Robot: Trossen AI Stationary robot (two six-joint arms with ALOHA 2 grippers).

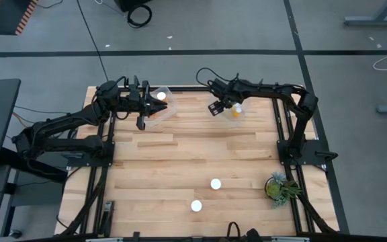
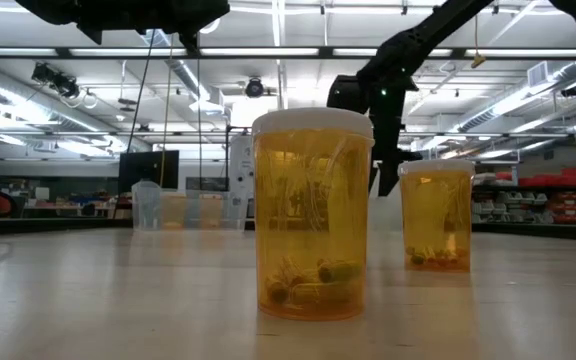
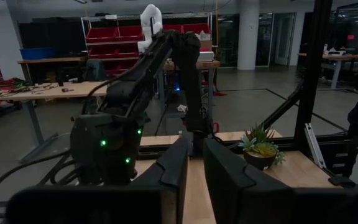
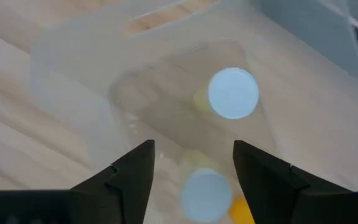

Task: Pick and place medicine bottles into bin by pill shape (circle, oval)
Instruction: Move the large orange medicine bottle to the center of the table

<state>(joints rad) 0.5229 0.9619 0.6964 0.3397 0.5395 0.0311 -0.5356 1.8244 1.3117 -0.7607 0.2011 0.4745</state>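
Note:
Two amber bottles with white caps stand upright on the table near its front edge; the low view shows them close up. A clear bin at the far left holds a white-capped bottle. A second clear bin at the far right holds at least three bottles. My right gripper is open and empty, pointing down just above this bin. My left gripper hovers beside the left bin, fingers a little apart and empty.
A small green potted plant stands at the table's near right corner and also shows in the left wrist view. Bare wooden tabletop lies between the bins and the two standing bottles.

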